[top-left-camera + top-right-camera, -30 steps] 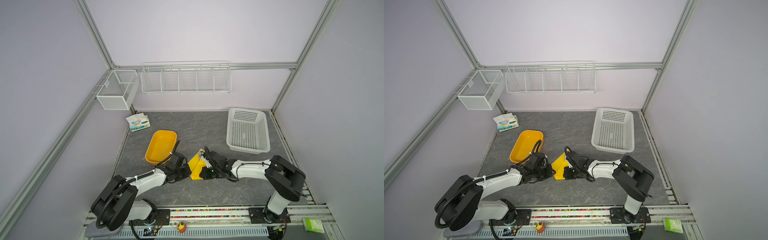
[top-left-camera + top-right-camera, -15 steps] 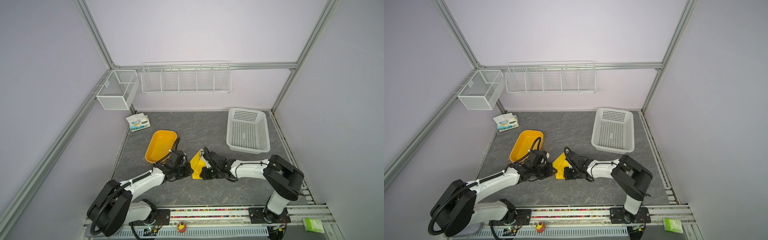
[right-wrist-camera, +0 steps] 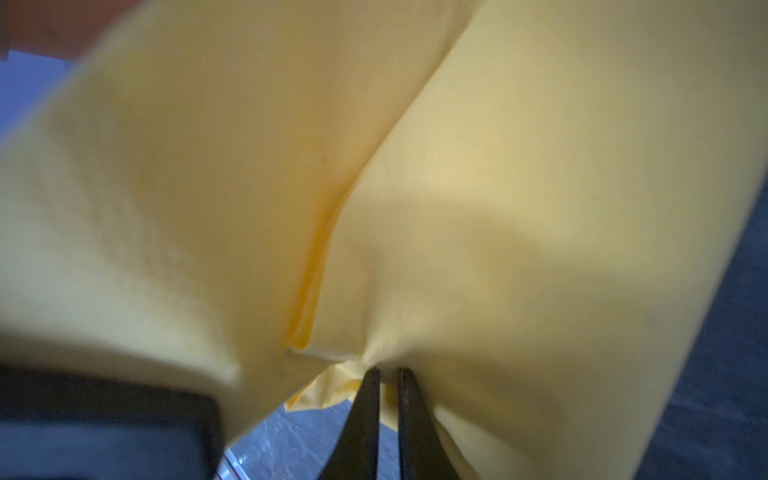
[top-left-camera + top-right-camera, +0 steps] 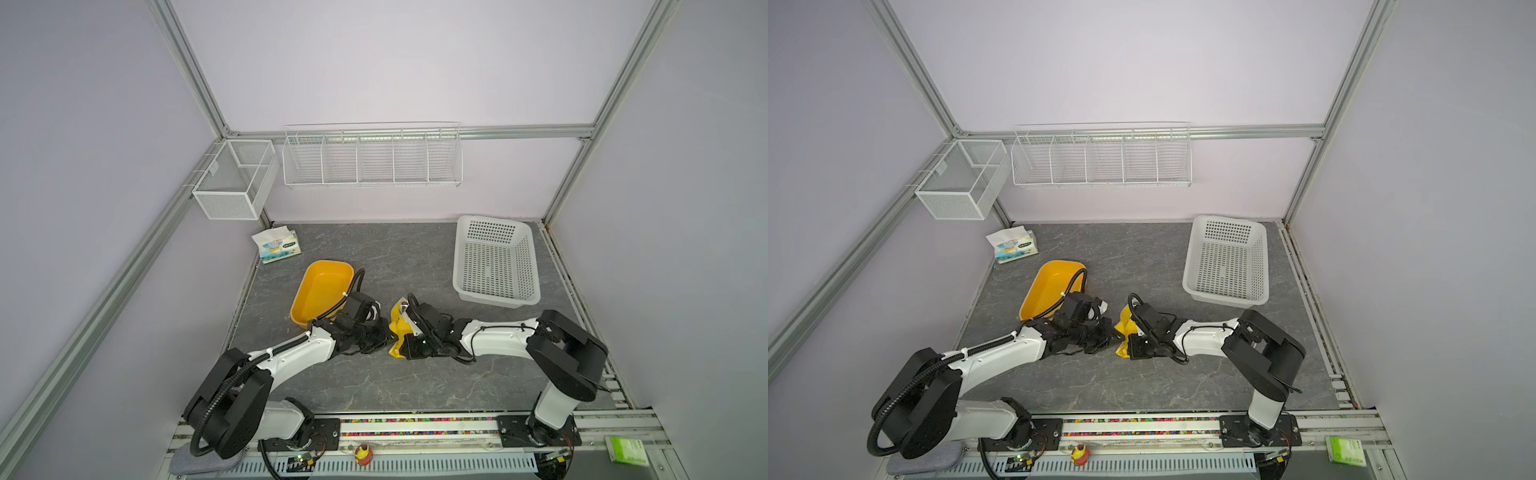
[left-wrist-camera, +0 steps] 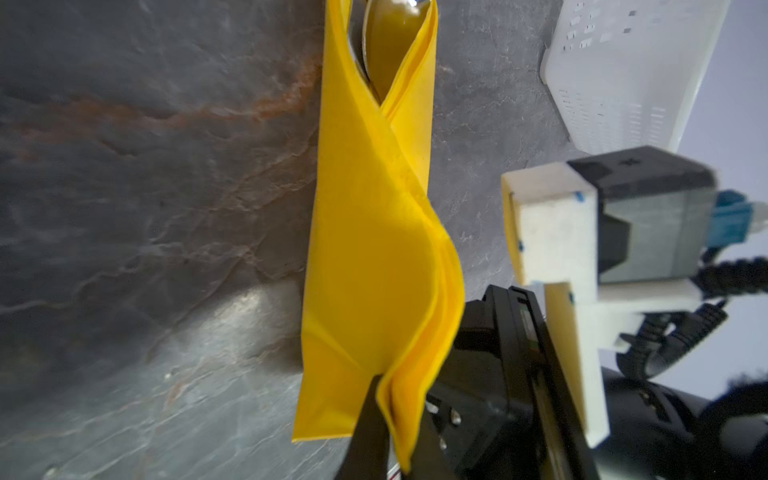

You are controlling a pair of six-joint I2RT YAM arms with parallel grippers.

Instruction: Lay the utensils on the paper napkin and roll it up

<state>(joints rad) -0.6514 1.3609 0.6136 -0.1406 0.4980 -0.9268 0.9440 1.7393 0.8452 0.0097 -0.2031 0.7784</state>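
The paper napkin (image 4: pixel 397 328) (image 4: pixel 1122 328) is a narrow folded yellow bundle at the table's front middle, squeezed between my two grippers. In the left wrist view the napkin (image 5: pixel 374 249) wraps round the utensils, and a silver spoon bowl (image 5: pixel 388 45) shows in its open far end. My left gripper (image 4: pixel 386 337) (image 5: pixel 397 392) is shut on a folded edge of the napkin. My right gripper (image 4: pixel 406 334) (image 3: pixel 388 372) is shut on the opposite side of the napkin (image 3: pixel 478 166), which fills that view. The fork is hidden.
An orange-yellow tray (image 4: pixel 322 291) lies just behind my left wrist. A white slotted basket (image 4: pixel 494 262) stands at the back right, and a tissue pack (image 4: pixel 276 246) at the back left. Wire racks (image 4: pixel 372 160) hang on the back wall.
My left gripper has edged toward the back and closer to the napkin. The yellow paper now looks narrower and more tightly folded between the two grippers. The right arm has barely moved.
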